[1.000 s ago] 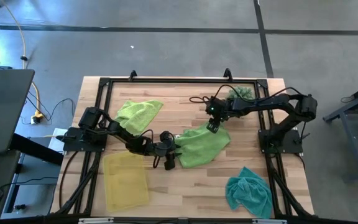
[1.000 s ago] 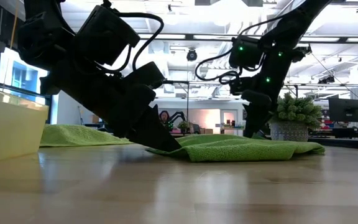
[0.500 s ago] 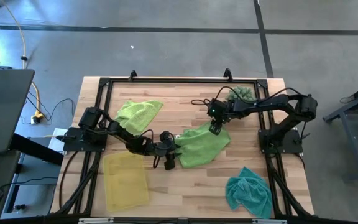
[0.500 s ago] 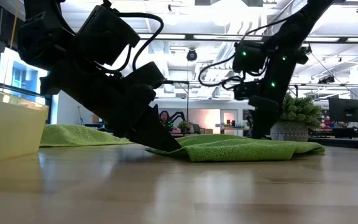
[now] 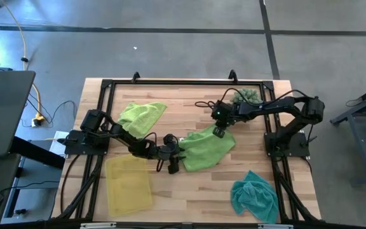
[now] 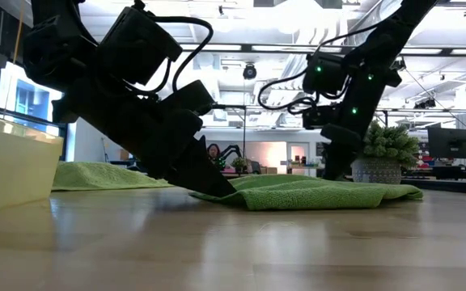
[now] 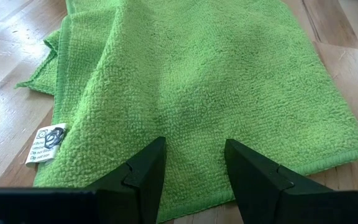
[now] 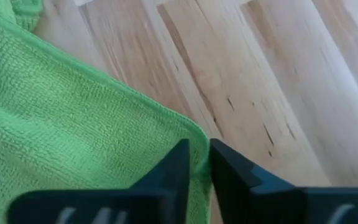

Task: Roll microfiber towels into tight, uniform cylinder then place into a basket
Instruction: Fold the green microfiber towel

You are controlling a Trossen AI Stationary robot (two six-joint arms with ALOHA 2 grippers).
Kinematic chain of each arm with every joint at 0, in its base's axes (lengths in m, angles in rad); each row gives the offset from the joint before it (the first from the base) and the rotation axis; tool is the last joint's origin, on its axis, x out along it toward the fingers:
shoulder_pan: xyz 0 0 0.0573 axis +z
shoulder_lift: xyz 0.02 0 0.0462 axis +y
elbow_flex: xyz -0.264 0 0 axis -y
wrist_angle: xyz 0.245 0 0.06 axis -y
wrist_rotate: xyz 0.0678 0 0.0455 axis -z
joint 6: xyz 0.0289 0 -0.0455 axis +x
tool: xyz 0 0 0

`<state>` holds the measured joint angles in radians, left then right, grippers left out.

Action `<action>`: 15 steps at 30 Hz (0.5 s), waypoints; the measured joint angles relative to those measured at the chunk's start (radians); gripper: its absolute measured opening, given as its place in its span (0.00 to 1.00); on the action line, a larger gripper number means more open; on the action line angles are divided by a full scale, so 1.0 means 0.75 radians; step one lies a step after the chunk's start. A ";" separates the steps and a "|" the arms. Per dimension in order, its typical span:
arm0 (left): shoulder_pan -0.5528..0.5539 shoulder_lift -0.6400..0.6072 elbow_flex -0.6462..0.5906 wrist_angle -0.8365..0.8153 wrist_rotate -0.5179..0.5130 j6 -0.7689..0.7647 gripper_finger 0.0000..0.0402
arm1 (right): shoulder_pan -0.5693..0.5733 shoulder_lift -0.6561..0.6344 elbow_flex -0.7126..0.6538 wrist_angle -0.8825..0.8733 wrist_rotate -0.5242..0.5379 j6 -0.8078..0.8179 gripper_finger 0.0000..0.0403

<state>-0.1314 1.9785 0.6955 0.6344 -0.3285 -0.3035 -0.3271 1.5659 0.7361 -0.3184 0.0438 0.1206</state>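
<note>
A lime green towel (image 5: 207, 150) lies spread flat at the table's middle. My left gripper (image 7: 191, 152) stands open at the towel's left edge, its fingertips down on the cloth. My right gripper (image 8: 197, 149) is shut on the towel's far corner. A second lime towel (image 5: 142, 114) lies loosely at the far left. A teal towel (image 5: 254, 197) lies crumpled at the near right. The yellow basket (image 5: 129, 186) stands at the near left, with nothing in it. My left gripper has both open fingertips (image 7: 149, 163) set on the towel's top just inside its left edge (image 7: 185, 205), slanting down from the table's left. The cloth under them lies flat on the table. My right gripper pinches the towel's far corner (image 8: 192, 129) between its two fingers, coming steeply from above. The hem runs in between the fingers. The corner is low at the table, and the rest of the towel lies flat.
A spiky green plant in a pot (image 5: 246, 95) stands at the far right, just behind my right arm. A black frame (image 5: 170, 83) runs around the table's edges. Bare wood (image 5: 189, 191) lies between the basket and the teal towel.
My right gripper has edged onto the towel's far corner and shut on it. The towel lies as before.
</note>
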 joint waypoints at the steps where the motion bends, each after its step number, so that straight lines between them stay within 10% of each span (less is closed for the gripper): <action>1: 0.000 0.000 0.000 0.000 0.000 0.000 0.39 | 0.000 0.000 0.000 -0.009 -0.005 0.004 0.07; 15: -0.002 0.007 -0.003 0.188 0.025 0.111 0.39 | 0.064 -0.003 0.199 -0.289 -0.043 0.012 0.00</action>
<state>-0.1329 1.9839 0.6933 0.7754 -0.3100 -0.2199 -0.2789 1.5635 0.8852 -0.5350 0.0113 0.1294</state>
